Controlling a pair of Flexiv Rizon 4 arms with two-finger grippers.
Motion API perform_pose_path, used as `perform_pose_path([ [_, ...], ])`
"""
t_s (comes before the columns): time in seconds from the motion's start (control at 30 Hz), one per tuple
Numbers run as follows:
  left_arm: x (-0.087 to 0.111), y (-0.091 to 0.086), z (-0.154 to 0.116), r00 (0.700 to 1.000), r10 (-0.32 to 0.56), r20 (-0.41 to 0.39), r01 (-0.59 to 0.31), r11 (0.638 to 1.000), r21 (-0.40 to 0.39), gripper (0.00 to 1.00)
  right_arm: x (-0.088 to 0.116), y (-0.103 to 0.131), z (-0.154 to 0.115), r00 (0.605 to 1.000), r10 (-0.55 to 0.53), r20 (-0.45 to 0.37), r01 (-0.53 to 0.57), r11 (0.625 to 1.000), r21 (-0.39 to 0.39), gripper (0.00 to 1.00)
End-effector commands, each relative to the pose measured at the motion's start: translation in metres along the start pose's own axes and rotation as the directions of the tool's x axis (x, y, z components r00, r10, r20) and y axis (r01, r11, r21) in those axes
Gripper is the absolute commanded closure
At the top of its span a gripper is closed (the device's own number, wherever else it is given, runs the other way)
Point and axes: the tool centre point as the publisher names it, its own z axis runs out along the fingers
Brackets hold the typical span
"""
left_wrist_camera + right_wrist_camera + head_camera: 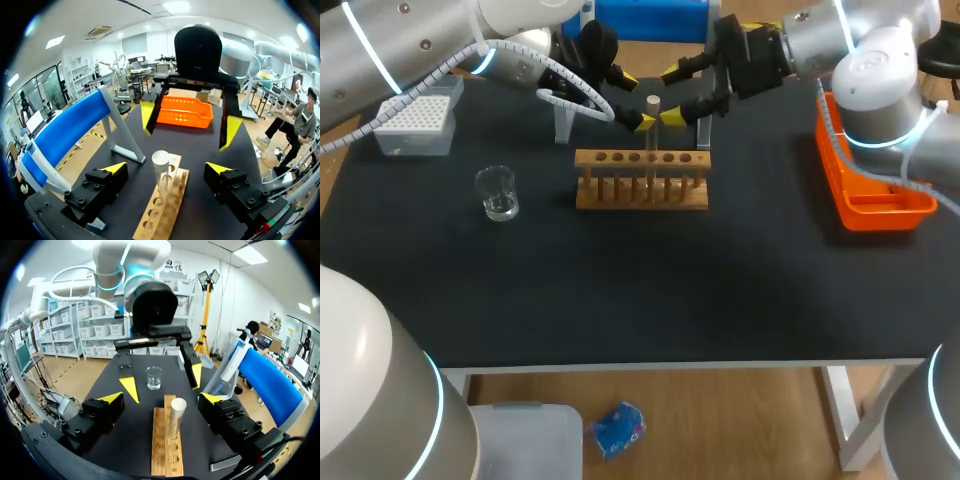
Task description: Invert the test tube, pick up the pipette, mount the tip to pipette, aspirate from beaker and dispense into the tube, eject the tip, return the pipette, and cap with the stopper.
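1. Tube (pixel 652 118) stands upright in the wooden rack (pixel 642 195) at upper centre of the head view, in a hole near the rack's middle, poking well above the top rail.
2. It looks like a clear, slim glass cylinder with a pale, whitish top end (pixel 160 159); whether that end is an open mouth, a closed bottom or a stopper I cannot tell.
3. Left end effector (pixel 629 97) comes in from the upper left, right end effector (pixel 685 92) from the upper right; both hang level with the tube's upper part, one on each side.
4. Each end effector has its fingers spread apart. In both wrist views the tube sits ahead, between the yellow tips, touching neither.
5. Judgement: this fits the inverting step with the tube about to be taken, or the tube just set back in the rack. The pictures do not settle which.
6. Either way, any close work here calls for keeping the tips clear of the rack rail and the tube upright.
7. Beaker (pixel 498 193) sits at left, tip box (pixel 417 124) upper left, orange basket (pixel 872 195) at right.
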Motion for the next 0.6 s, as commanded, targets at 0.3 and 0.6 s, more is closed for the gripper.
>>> perform_pose_path([
  [0.3,-0.004,0.001,0.000,1.000,0.002,-0.015,-0.002,1.000,0.002,0.00,-0.004,0.009,0.003,0.999,-0.028,-0.036,0.023,0.991,-0.135,1.00],
  [0.6,-0.004,0.001,0.000,1.000,0.002,-0.015,-0.002,1.000,0.002,0.00,-0.011,0.007,0.014,0.997,-0.042,-0.067,0.025,0.972,-0.235,1.00],
])
